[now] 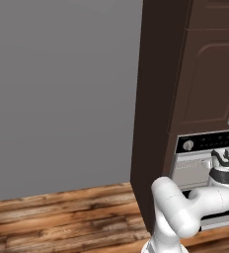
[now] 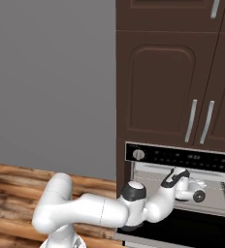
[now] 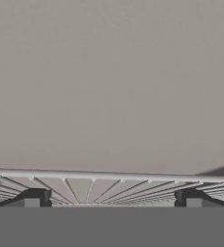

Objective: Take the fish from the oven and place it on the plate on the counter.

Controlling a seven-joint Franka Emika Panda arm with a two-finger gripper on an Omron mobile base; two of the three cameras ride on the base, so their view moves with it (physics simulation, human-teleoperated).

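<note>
My arm reaches into the open oven (image 2: 182,158), which sits under its black control panel (image 1: 208,143) in dark brown cabinetry. The gripper (image 3: 109,198) is open, its two dark fingertips (image 3: 34,198) wide apart with nothing between them. They hang just over the wire rack (image 3: 109,185) and face a plain grey flat panel in front of the rack. From the base views the hand (image 2: 182,181) (image 1: 224,160) is at the mouth of the cavity. The fish is hidden, and the plate and the counter are out of view.
Tall dark brown cabinet doors with silver handles (image 2: 192,121) rise above the oven. A grey wall (image 1: 62,89) and a wooden plank floor (image 1: 62,217) lie to the left. The oven's rack is close below the hand.
</note>
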